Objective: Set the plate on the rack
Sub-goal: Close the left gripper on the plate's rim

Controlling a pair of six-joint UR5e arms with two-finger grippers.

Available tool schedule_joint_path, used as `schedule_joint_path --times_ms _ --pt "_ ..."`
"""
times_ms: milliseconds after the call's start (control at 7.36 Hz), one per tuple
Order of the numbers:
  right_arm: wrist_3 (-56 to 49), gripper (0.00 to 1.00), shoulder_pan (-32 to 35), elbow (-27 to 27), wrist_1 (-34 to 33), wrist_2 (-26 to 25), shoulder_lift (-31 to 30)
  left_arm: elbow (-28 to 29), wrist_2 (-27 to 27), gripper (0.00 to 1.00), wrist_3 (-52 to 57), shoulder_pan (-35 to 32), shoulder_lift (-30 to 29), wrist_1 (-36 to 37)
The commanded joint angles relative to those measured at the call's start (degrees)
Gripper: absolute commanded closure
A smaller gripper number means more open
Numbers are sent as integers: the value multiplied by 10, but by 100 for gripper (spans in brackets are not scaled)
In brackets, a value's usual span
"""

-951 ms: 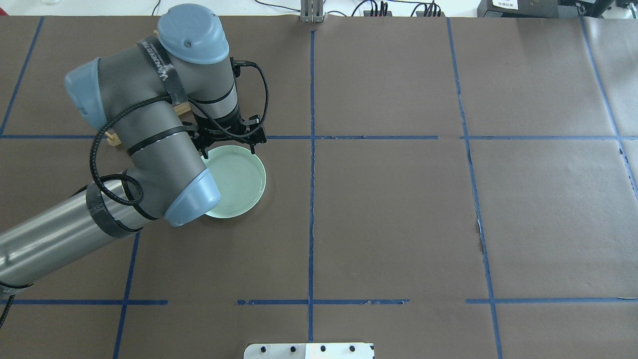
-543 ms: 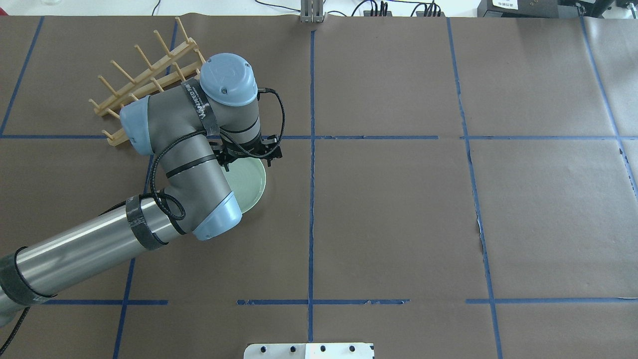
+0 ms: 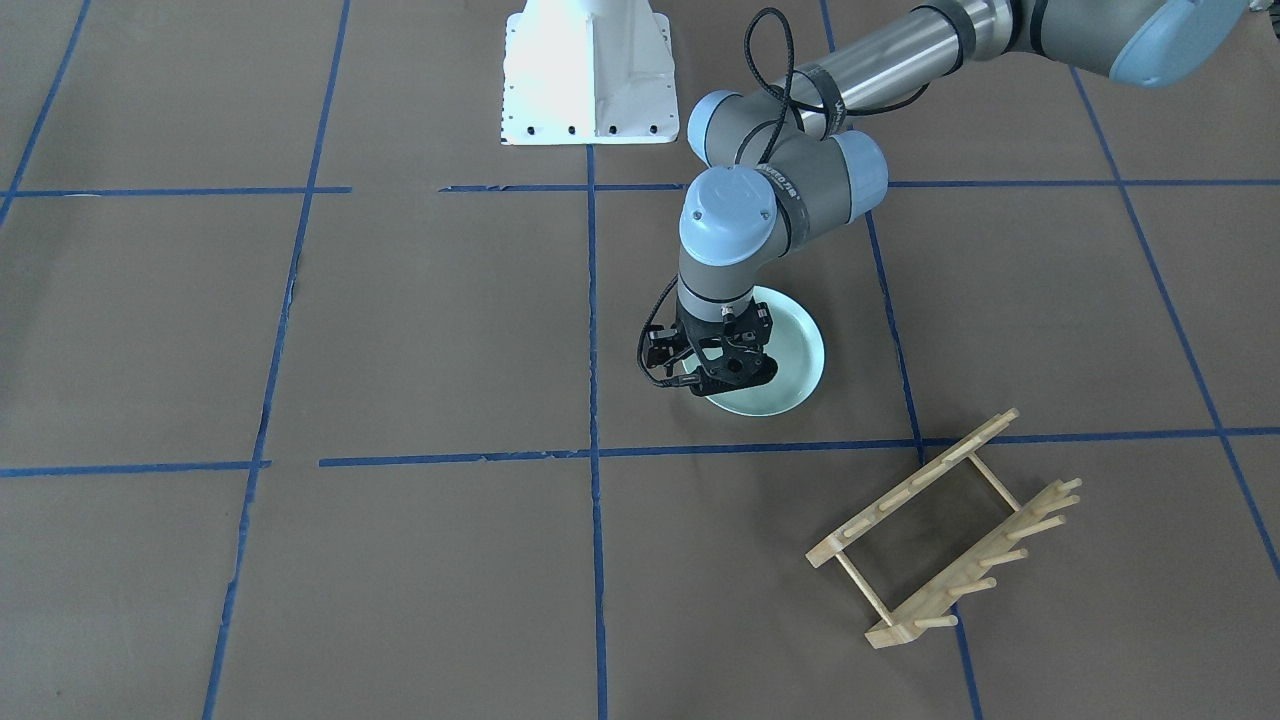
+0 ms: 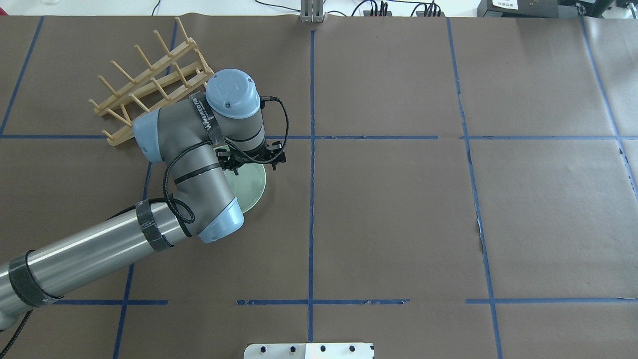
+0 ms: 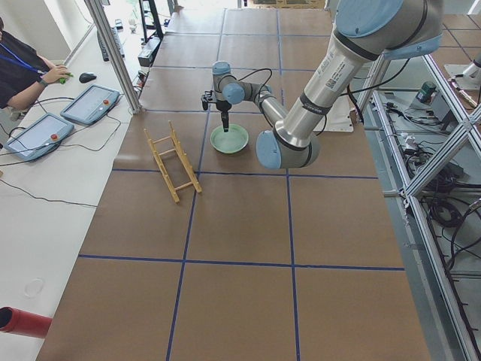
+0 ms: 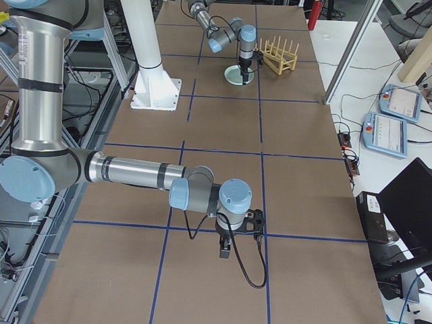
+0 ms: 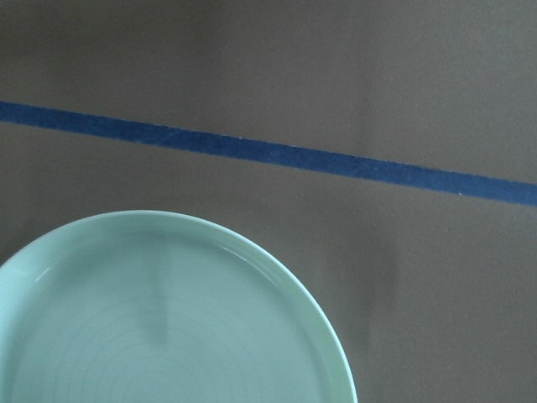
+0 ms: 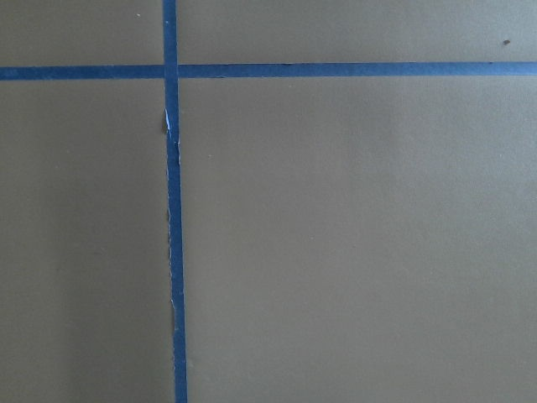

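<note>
The table (image 4: 398, 224) is covered in brown paper marked into large squares by blue tape (image 7: 268, 153). A ragged seam (image 4: 479, 219) runs through the paper far off on the robot's right side.

The left gripper (image 3: 722, 383) points straight down, low over the mint-green plate (image 3: 790, 365). It is above the part of the rim on the robot's right. The plate lies flat on the paper, rim up, with most of its disc spreading from the gripper toward the robot's left. The jaws are parted, not closed on the rim; they seem to be just above it.

The wooden dish rack (image 3: 940, 535) stands on the paper beyond the gripper, away from the base and toward the robot's left. It is set at an angle to the tape lines and is well apart from the plate.

The right gripper (image 6: 225, 251) hangs over bare paper near a tape crossing (image 8: 170, 71), and its jaws are open.

Past the table's far edge, a seated operator (image 5: 22, 64) has two touch panels (image 5: 90, 104) on a white bench.
</note>
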Motion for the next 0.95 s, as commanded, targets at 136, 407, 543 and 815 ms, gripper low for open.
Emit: schedule_joint_path --times_ms 136,407,543,815 --pt "0 0 0 0 0 0 0 5 -1 18 -5 7 0 -11" --pt "0 0 0 0 0 0 0 4 0 25 -6 11 1 -11" --pt "-1 0 0 0 0 0 0 3 -1 27 -6 11 2 -10" --pt "0 0 0 0 0 0 0 3 -1 41 -6 11 2 -11"
